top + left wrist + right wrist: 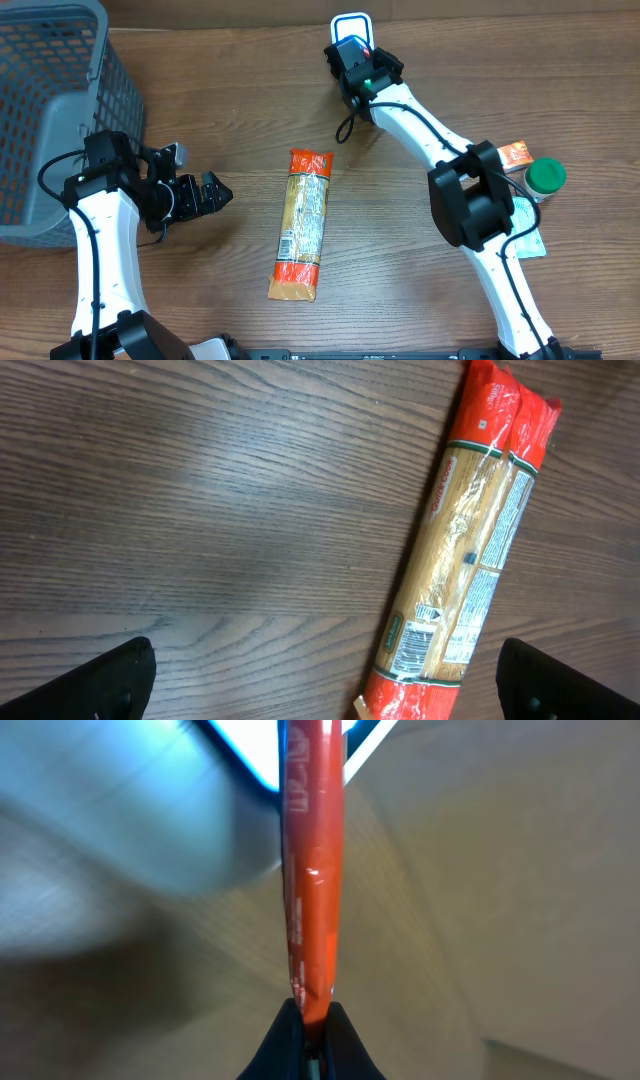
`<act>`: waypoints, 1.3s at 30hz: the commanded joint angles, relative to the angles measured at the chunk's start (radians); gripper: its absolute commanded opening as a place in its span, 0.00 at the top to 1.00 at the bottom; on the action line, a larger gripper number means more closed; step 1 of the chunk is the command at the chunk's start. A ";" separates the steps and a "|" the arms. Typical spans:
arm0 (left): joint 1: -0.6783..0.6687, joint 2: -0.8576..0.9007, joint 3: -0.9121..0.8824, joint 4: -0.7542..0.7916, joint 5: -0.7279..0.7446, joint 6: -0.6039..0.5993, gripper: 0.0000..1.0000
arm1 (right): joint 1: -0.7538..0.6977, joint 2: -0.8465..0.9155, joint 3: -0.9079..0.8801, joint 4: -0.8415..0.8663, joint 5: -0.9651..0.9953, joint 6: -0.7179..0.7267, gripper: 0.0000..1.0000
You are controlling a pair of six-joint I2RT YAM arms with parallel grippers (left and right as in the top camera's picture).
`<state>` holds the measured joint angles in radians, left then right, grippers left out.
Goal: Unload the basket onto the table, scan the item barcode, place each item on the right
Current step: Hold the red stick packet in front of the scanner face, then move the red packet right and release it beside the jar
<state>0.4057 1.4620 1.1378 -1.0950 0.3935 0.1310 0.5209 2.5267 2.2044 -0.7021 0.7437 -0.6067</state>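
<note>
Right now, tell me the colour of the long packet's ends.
Orange-red, on the packet; the middle is clear over yellowish contents. Left wrist view shows it best.

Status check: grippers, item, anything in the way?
Left gripper open, empty, beside pasta pack. Right gripper shut on thin red item, at blue-rimmed white pad. Pasta pack flat, untouched. No obstruction seen.

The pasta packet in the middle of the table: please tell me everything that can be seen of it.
The packet is long and narrow, of clear film showing pale yellow pasta, with orange-red ends and a white label near the lower end in the overhead view, its print too small to read. It lies flat, a little slanted, on the wooden table, which alone touches it.
</note>
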 commanded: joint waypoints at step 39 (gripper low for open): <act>-0.007 0.004 0.001 0.001 0.015 0.015 0.00 | -0.320 -0.477 -0.392 -0.856 -0.599 0.739 0.96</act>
<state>0.4057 1.4620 1.1378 -1.0946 0.3931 0.1310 0.2028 2.0579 1.8660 -1.5799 0.0948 0.0811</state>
